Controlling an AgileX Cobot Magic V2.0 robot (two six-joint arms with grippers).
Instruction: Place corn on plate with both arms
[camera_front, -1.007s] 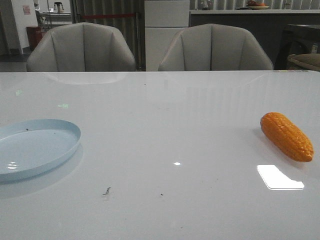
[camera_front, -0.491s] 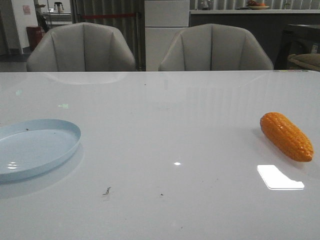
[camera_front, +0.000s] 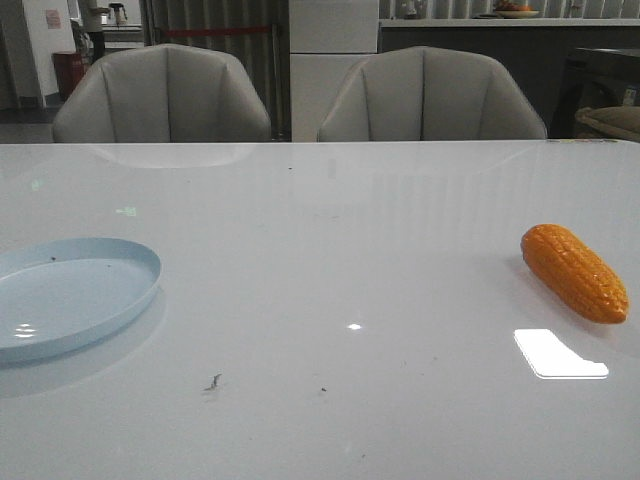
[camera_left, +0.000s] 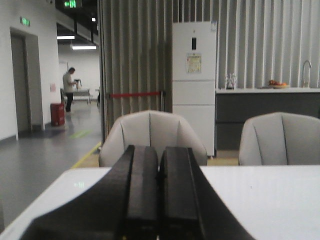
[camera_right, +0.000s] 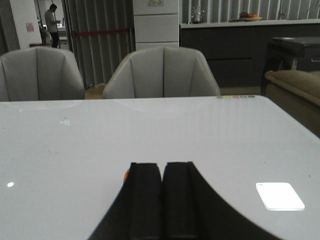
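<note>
The orange corn (camera_front: 574, 272) lies on its side at the right of the white table (camera_front: 330, 250), tapered end toward the front right. The pale-blue plate (camera_front: 70, 295) sits empty at the left edge. Neither arm shows in the front view. In the left wrist view my left gripper (camera_left: 160, 150) is shut and empty, high over the table, pointing at the chairs. In the right wrist view my right gripper (camera_right: 162, 166) is shut and empty; a sliver of the corn (camera_right: 126, 175) peeks out beside its fingers, the rest hidden behind them.
Two grey chairs (camera_front: 165, 95) (camera_front: 430, 95) stand behind the table's far edge. A bright light reflection (camera_front: 558, 353) lies on the table just in front of the corn. Small dark specks (camera_front: 213, 382) mark the table's front middle.
</note>
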